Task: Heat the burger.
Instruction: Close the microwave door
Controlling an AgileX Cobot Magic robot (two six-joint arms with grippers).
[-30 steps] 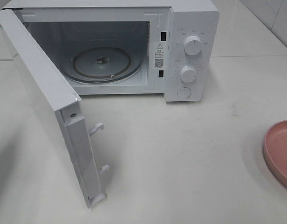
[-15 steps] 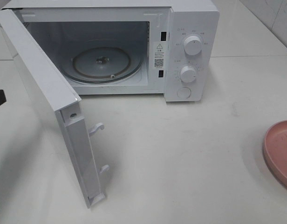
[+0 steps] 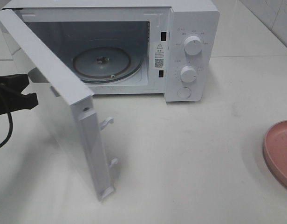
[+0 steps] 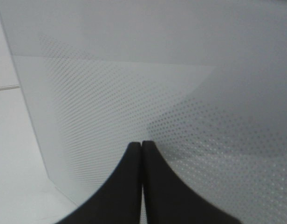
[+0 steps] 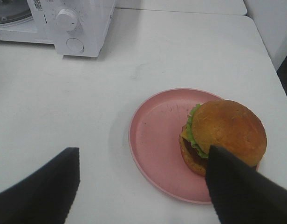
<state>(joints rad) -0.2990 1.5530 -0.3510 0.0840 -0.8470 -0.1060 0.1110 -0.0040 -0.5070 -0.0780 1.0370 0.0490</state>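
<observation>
The left hand (image 3: 27, 91), pinched closed and empty, is pressing against the microwave door (image 3: 64, 102); the open microwave (image 3: 190, 28) is sitting on the white surface (image 3: 181, 154). The burger (image 5: 222, 135) is resting on the pink plate (image 5: 157, 140), the right hand (image 5: 143, 186) hovering spread wide.

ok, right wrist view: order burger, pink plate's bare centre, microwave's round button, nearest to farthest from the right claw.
1. The burger, on the plate's far-right part, partly behind one finger of the right claw.
2. The pink plate, bare centre just beside the burger.
3. The microwave button, far across the table, on the microwave front.
</observation>
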